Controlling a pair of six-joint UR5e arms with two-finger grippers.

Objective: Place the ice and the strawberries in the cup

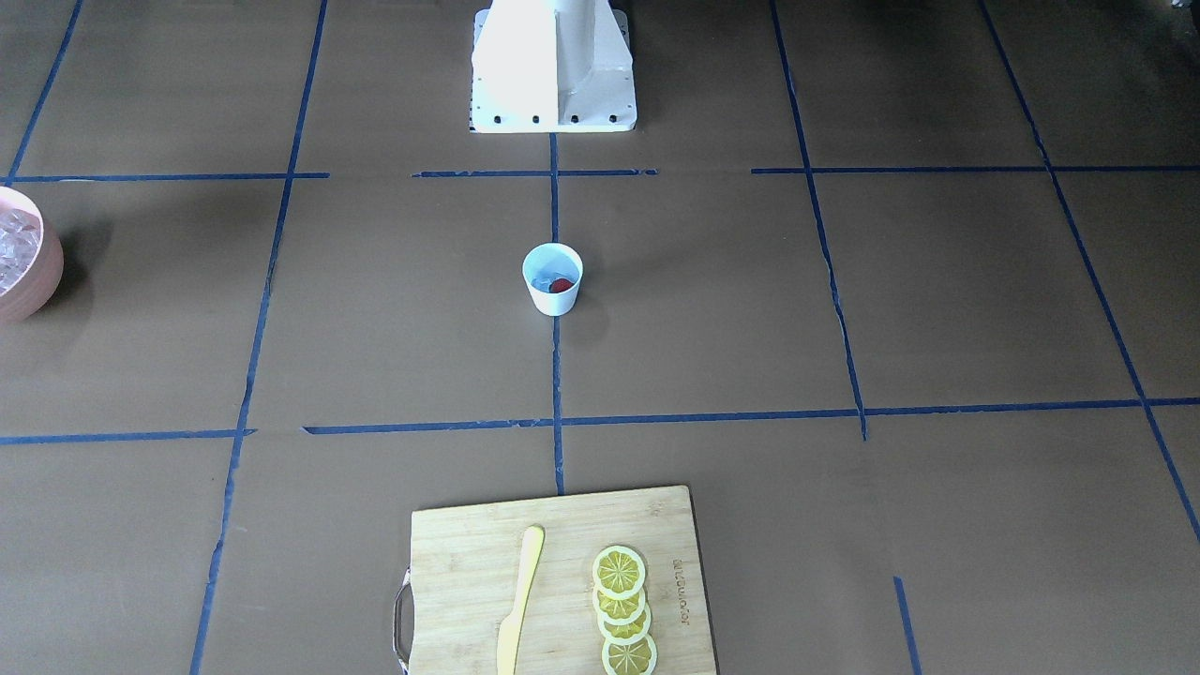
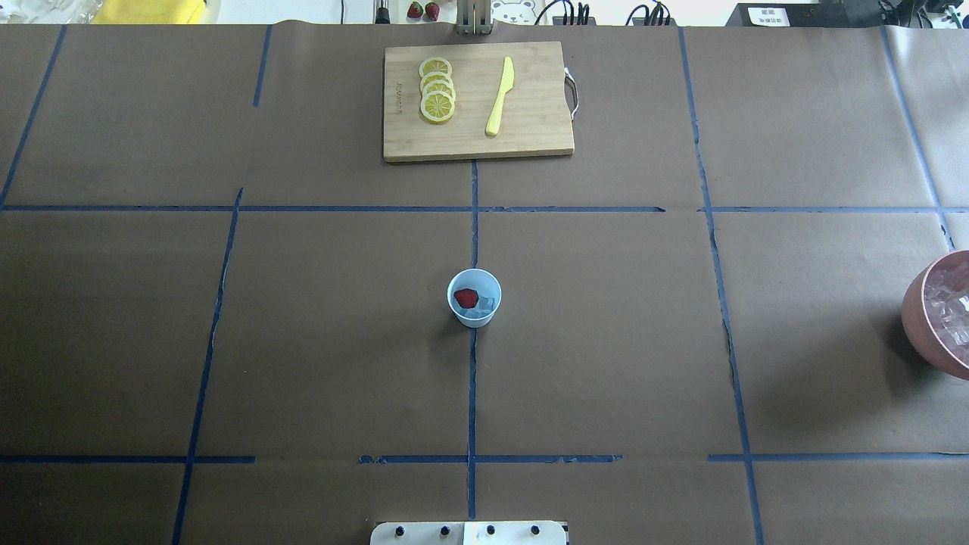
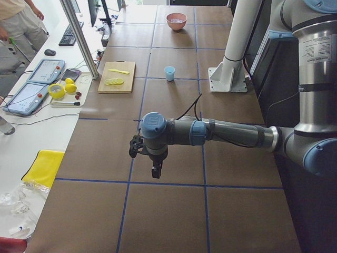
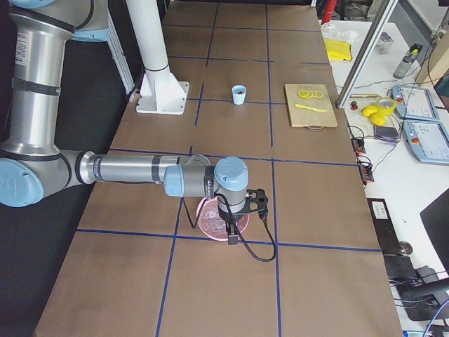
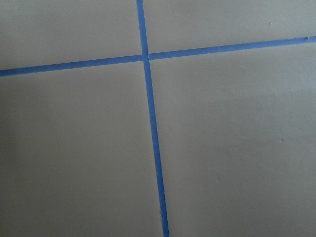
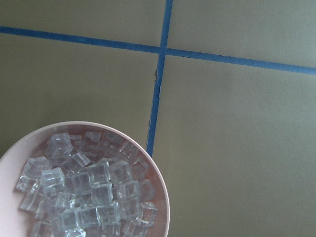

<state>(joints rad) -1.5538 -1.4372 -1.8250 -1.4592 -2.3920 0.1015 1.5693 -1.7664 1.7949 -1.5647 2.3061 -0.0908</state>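
The light-blue cup (image 2: 475, 297) stands upright at the table's middle, on a blue tape line. Inside it lie a red strawberry (image 2: 466, 297) and a clear ice cube (image 2: 484, 306). More ice (image 6: 84, 192) fills a pink bowl (image 6: 8, 170) right under the right wrist camera. My right gripper (image 4: 231, 235) hangs over that bowl, far from the cup; I cannot tell whether it is open or shut. My left gripper (image 3: 156, 171) hovers over bare table at the other end, and its state cannot be told either. Neither wrist view shows fingers.
A wooden cutting board (image 2: 530, 129) at the far edge carries several lemon slices (image 2: 437, 89) and a yellow knife (image 2: 500, 97). The pink bowl (image 2: 920, 318) sits at the table's right edge. The white robot base (image 1: 553, 66) stands in front of the cup.
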